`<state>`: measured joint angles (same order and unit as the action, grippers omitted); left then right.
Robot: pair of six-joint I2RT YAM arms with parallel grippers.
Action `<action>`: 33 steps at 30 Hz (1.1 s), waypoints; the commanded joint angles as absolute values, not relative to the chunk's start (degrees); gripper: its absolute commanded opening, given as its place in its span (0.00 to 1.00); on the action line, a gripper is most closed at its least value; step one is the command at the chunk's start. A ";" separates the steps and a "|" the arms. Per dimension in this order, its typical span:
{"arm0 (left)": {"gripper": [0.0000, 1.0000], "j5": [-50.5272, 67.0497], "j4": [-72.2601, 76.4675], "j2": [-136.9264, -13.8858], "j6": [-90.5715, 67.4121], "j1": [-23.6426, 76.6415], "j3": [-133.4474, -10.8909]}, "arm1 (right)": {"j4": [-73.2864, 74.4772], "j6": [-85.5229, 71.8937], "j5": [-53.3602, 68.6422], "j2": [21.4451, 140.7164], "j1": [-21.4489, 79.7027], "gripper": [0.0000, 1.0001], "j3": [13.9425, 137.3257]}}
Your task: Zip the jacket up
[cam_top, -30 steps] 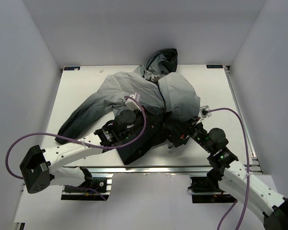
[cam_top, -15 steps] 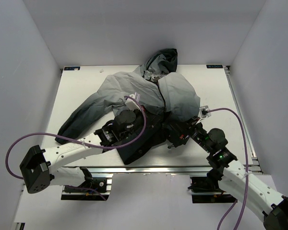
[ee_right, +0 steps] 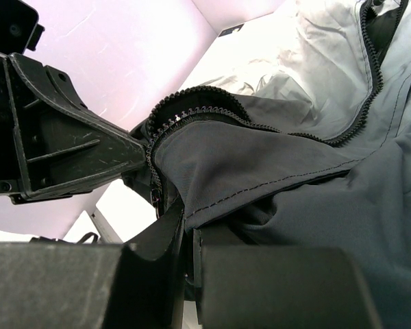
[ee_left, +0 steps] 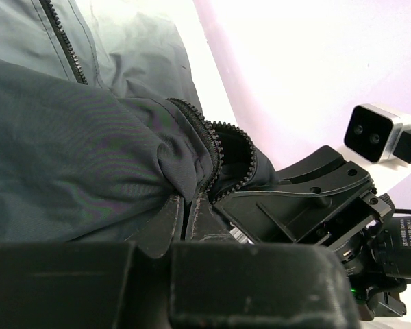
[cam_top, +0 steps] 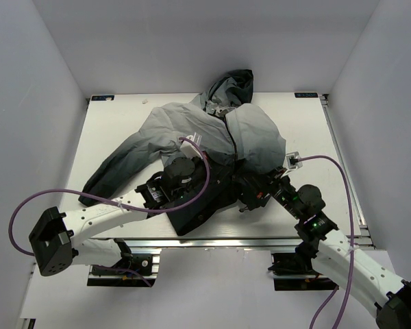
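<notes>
The jacket (cam_top: pixel 192 130) lies spread on the white table, light grey at the shoulders, black at the hem, hood at the back. Its zipper (cam_top: pixel 231 137) is open over the chest and at the hem. My left gripper (cam_top: pixel 212 186) is shut on the dark left front edge by the zipper teeth (ee_left: pixel 212 147), jaws pinching fabric (ee_left: pixel 186 205). My right gripper (cam_top: pixel 241 186) faces it, shut on the other front edge (ee_right: pixel 190 223), with zipper teeth (ee_right: pixel 192 96) curling just above its jaws. The two grippers sit close together at the hem.
A sleeve (cam_top: pixel 113 168) stretches toward the table's left front. The hood (cam_top: pixel 234 86) reaches the back wall. Purple cables (cam_top: pixel 27 205) loop from both arms. White walls stand on three sides. The table's front rail (cam_top: pixel 219 240) runs just below the hem.
Almost nothing differs; both grippers hold the hem edges in the same place, with only a slight shift of the right arm.
</notes>
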<state>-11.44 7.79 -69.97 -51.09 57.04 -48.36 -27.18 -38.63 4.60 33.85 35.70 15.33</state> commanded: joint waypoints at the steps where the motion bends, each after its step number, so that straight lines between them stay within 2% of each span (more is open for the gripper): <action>1: 0.00 -10.11 9.40 -69.70 -50.80 56.78 -48.52 | -32.87 -39.02 3.78 33.49 35.77 0.00 15.38; 33: 0.00 -8.35 10.99 -72.16 -52.38 56.78 -49.22 | -39.82 -44.38 0.53 34.01 35.77 0.00 11.78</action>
